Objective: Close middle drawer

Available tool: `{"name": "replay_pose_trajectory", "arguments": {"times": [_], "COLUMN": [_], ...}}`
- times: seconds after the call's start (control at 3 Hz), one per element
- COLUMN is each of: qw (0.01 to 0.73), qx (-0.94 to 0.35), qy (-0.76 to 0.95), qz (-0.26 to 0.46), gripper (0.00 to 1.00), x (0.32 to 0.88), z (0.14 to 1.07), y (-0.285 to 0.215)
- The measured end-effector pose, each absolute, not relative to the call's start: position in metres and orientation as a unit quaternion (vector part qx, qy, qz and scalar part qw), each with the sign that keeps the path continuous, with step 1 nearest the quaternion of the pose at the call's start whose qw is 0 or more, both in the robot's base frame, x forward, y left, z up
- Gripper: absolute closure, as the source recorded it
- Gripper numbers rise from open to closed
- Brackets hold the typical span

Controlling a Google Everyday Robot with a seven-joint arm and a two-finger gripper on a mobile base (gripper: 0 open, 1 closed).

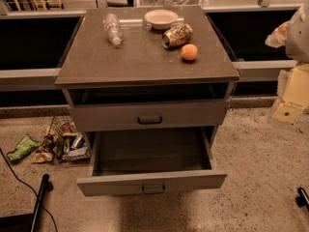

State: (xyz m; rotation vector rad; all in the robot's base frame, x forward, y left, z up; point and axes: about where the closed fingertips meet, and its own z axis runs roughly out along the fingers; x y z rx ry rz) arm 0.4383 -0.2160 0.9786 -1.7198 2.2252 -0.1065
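I see the middle drawer (152, 181) pulled far out of the cabinet (72, 98), its inside bare and its dark handle (153, 188) facing me. The drawer (148, 114) above it sits shut. On the tabletop (140, 64) lie a plastic bottle (113, 29), a bowl (161, 18), a tipped can (177, 35) and an orange (189, 52). The gripper (279, 34) hangs at the right edge, well apart from the drawer; it stands fully open.
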Motion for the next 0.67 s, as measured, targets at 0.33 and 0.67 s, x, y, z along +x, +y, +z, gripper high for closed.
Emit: {"name": "replay_pose_trajectory", "arguments": {"times": [0.33, 0.67], "qw": [0.163, 0.155], "qx": [-0.603, -0.620], "qy": [0.780, 0.769], "qz": [-0.037, -0.001], "gripper": [0.00, 0.00], "x": [0.438, 0.437], "z": [0.979, 0.950], "y": [-0.216, -0.204]}}
